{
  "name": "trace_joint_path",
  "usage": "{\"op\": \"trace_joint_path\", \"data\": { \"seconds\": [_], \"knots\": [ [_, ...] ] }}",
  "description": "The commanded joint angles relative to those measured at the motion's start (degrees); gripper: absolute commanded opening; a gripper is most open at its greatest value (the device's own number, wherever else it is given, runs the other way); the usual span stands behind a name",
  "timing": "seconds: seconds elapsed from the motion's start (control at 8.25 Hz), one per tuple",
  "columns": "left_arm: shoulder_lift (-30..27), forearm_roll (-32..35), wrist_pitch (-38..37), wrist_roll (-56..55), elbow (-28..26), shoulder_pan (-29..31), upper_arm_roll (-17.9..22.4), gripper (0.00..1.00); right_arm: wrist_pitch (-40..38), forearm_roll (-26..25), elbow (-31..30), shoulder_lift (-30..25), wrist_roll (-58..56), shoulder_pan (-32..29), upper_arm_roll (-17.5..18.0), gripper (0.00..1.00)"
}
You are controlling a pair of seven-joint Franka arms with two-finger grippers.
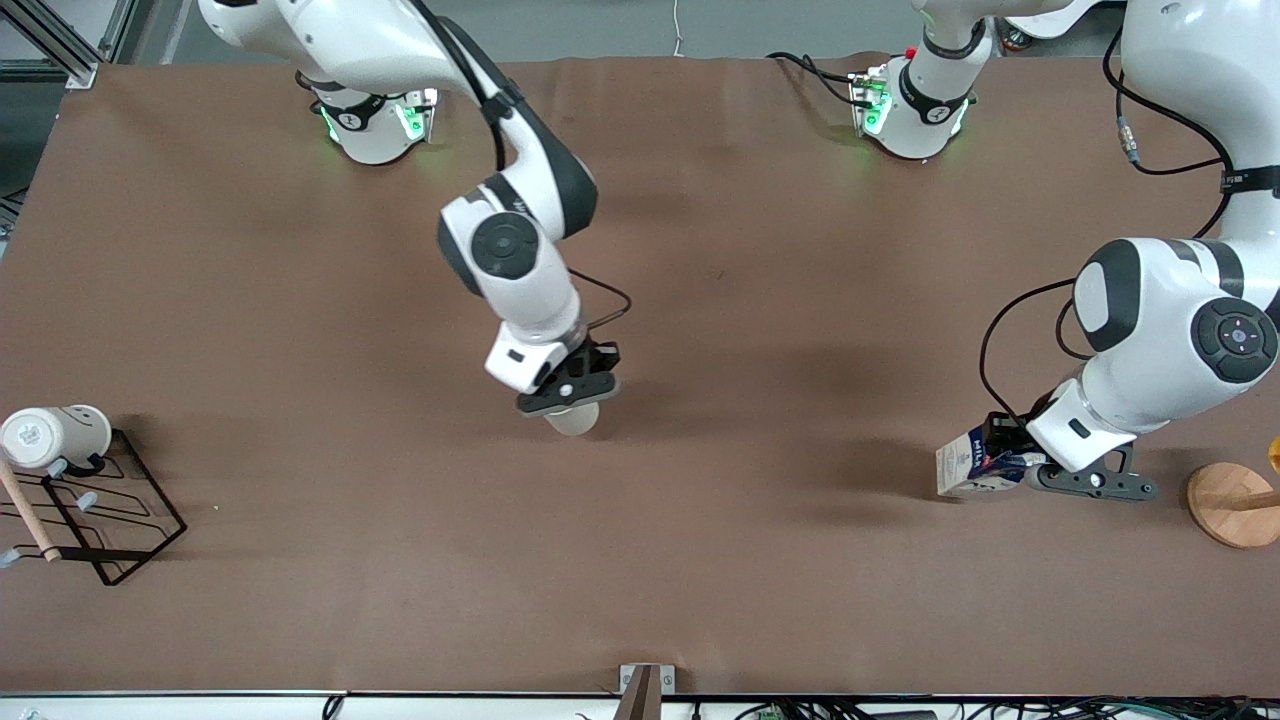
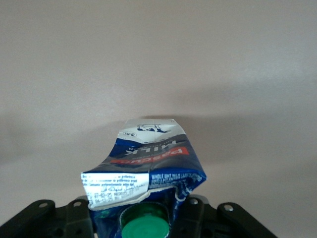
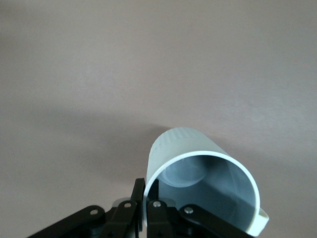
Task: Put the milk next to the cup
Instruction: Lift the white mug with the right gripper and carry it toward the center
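Note:
The cup (image 1: 577, 420) is a plain grey-beige mug at the table's middle. My right gripper (image 1: 572, 398) is over it and shut on its rim. In the right wrist view the cup (image 3: 190, 148) hangs tilted, with one finger of the gripper (image 3: 147, 201) inside the rim and one outside. The milk (image 1: 966, 468) is a blue and white carton toward the left arm's end. My left gripper (image 1: 1005, 463) is shut on its top. In the left wrist view the carton (image 2: 148, 158) is creased, its green cap (image 2: 145, 228) sits between the fingers of the gripper (image 2: 143, 220).
A white mug with face markings (image 1: 55, 433) sits on a black wire rack (image 1: 110, 530) at the right arm's end, with a wooden stick (image 1: 28, 515) beside it. A round wooden base (image 1: 1232, 503) lies beside my left gripper at the left arm's end.

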Motion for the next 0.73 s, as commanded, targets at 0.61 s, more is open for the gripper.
{"op": "trace_joint_path", "data": {
  "seconds": [0.61],
  "knots": [
    [-2.60, 0.16, -7.34, -13.92, 4.00, -1.35, -6.62, 0.49, 0.30, -4.71, 6.06, 7.20, 3.76, 3.24, -0.93, 0.03]
  ]
}}
